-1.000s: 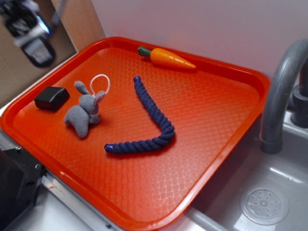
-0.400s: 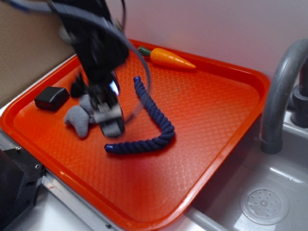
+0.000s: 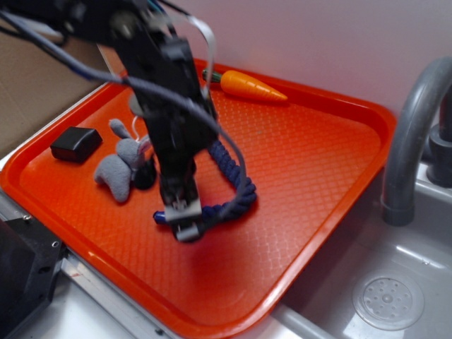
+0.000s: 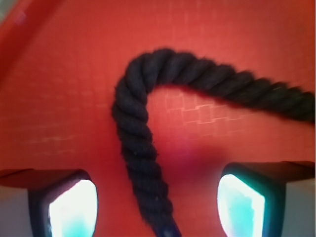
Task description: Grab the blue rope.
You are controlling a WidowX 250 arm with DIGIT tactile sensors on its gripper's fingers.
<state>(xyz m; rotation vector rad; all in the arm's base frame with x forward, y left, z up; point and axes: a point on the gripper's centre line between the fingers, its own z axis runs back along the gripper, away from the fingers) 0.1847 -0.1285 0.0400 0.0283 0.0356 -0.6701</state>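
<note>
Navy twisted cord, that is what I am after: the blue rope (image 3: 236, 185) lies flat on the orange tray (image 3: 318, 176), bent in a V with its elbow toward three o'clock and one capped end toward nine o'clock, low on the tray. My gripper (image 3: 185, 220) hangs over that lower leg, near the end. From the wrist view the rope (image 4: 140, 148) runs straight up between the two fingers (image 4: 74, 207), which stand spread on either side with clear tray showing in both gaps, so nothing is gripped yet.

I judge it light and limp, thick enough to fill the jaws, with a rough braid that should bite well against the pads. It will sag and dangle once lifted, so I would take it across the leg, a bit in from the smooth cap, which looks slippery. The plush bunny (image 3: 121, 169) sits at nine o'clock of the gripper, near but apart; the toy carrot (image 3: 251, 85) and black block (image 3: 75, 143) are well clear.
</note>
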